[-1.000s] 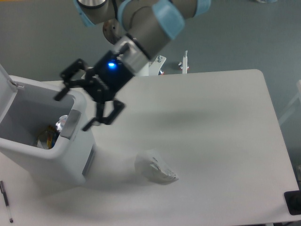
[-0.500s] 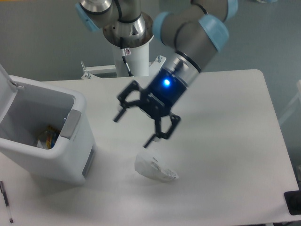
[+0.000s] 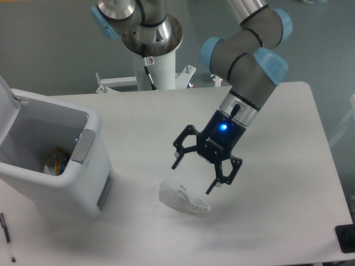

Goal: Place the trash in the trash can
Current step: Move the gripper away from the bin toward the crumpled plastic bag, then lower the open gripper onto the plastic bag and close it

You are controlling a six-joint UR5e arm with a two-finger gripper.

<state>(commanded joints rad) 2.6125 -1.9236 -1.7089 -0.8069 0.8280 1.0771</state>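
Bin (image 3: 83, 191) at desk's (image 3: 266, 138) left edge, lid flipped up, mouth uncovered; inside, low against its right wall, a crushed bottle (image 3: 55, 160) with coloured label, partly hidden by the rim. Wrapper (image 3: 182, 197) lies crumpled on the desk, right of the bin and apart from it. Pincer (image 3: 192, 176) hangs high above the desk, fingers spread wide, holding nothing. Pen (image 3: 8, 237) near the front-left corner.
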